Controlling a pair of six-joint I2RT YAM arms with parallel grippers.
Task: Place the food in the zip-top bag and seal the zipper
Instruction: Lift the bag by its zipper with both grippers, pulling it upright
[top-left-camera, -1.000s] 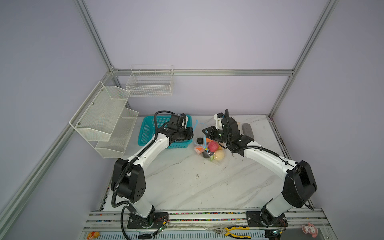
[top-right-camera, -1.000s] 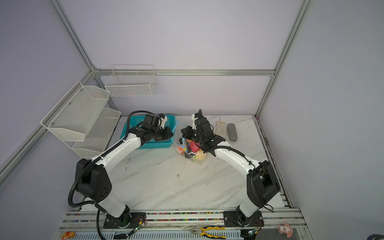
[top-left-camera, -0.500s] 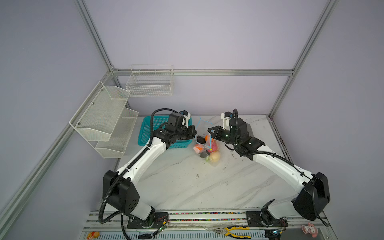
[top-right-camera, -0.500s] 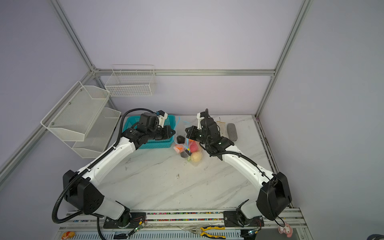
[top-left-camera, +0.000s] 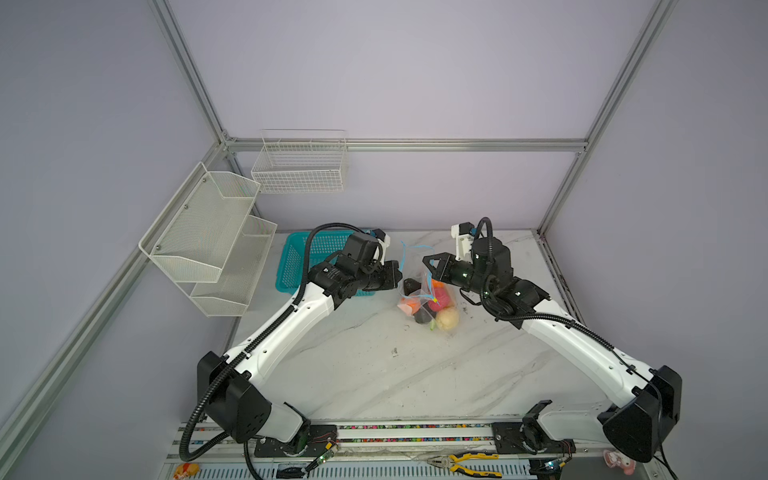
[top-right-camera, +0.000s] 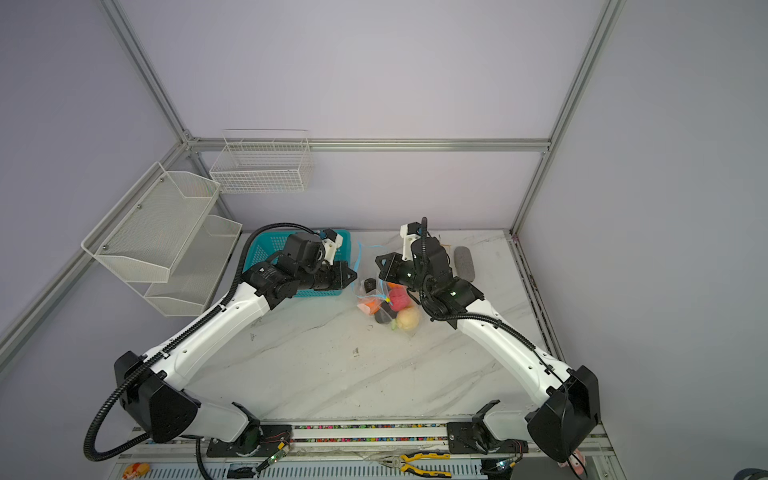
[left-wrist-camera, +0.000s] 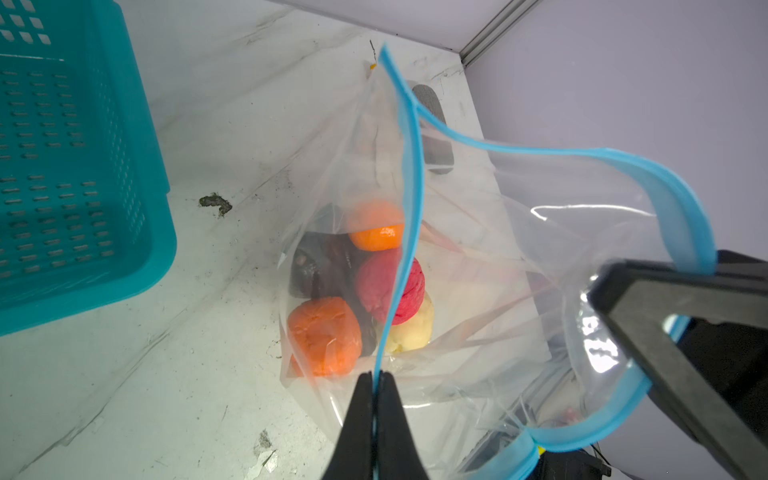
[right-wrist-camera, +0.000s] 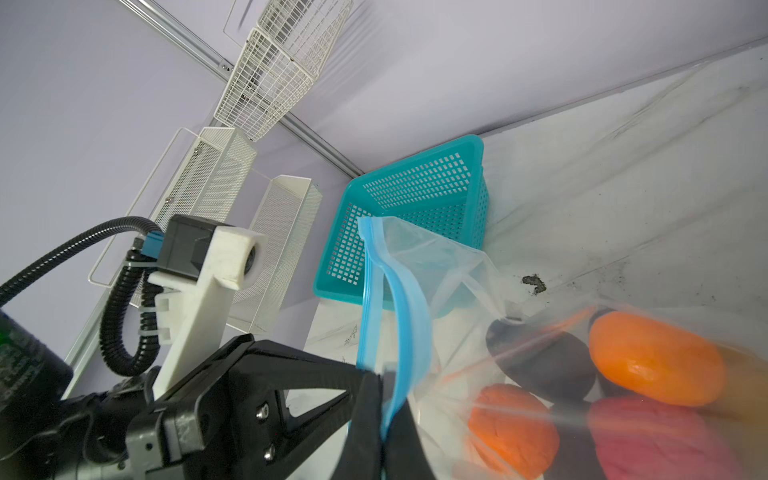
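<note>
Your left gripper (left-wrist-camera: 376, 384) is pinched tight on one lip of the light-blue zipper (left-wrist-camera: 409, 166), and your right gripper (right-wrist-camera: 380, 388) is clamped on the opposite lip, so the mouth of the zip-top bag (left-wrist-camera: 519, 249) gapes wide between them. In both top views the bag hangs from the two grips between the arms, near the teal mesh basket (top-left-camera: 297, 257), and its bottom sags to the marble tabletop (top-left-camera: 374, 365). The food (top-left-camera: 434, 309) lies packed at the bottom of the bag: a large orange ball (left-wrist-camera: 324, 336), a smaller orange ball (left-wrist-camera: 376, 228), a pink ball (left-wrist-camera: 384, 291), a cream ball (left-wrist-camera: 413, 332) and a dark eggplant (left-wrist-camera: 313, 266). The yellow slider tab (top-left-camera: 435, 299) sits at one end of the zipper, at the bag's open mouth. A black lump (top-left-camera: 410, 285) shows at the bag's edge on your left gripper's side; you cannot tell whether it is inside.
</note>
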